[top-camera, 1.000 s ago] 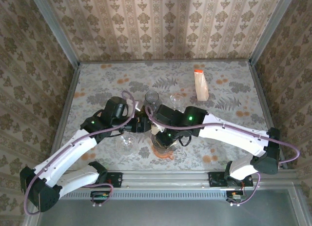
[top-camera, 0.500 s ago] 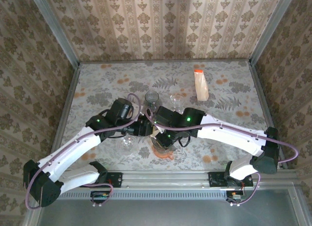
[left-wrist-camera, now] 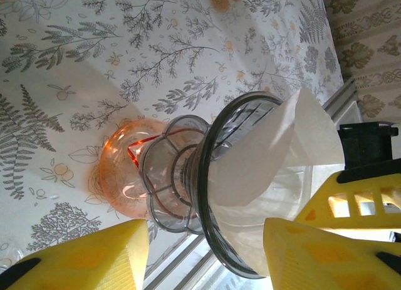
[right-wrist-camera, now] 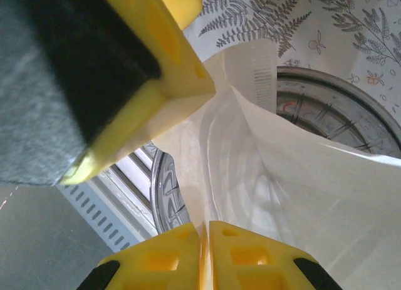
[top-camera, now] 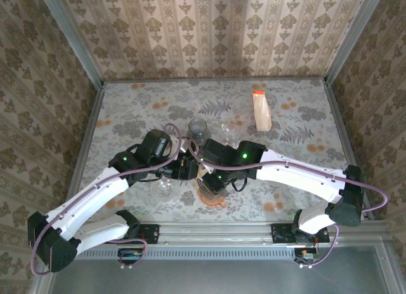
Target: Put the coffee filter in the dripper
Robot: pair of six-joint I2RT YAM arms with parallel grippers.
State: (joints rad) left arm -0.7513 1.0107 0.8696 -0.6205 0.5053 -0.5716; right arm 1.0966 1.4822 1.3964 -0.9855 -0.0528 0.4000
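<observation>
Left gripper [left-wrist-camera: 205, 235] parted to a middling width, holding nothing, one yellow finger on either side of the clear ribbed dripper [left-wrist-camera: 182, 177], no contact to be seen. Between those fingers, nearer the right-hand one, coffee filter [left-wrist-camera: 276, 155] seated in the dripper's mouth: thin white paper, slightly translucent, cone-shaped, a flat seam down one side, upper edge standing clear above the rim. Long axis in line with the dripper's own, narrow end down among the ribs toward the orange base [left-wrist-camera: 119, 177], wide mouth opening up toward the right gripper [right-wrist-camera: 204, 240]. Just above the dripper, right gripper pinched tight on the filter's top edge, paper wall falling away from the closed fingertips into the dripper.
</observation>
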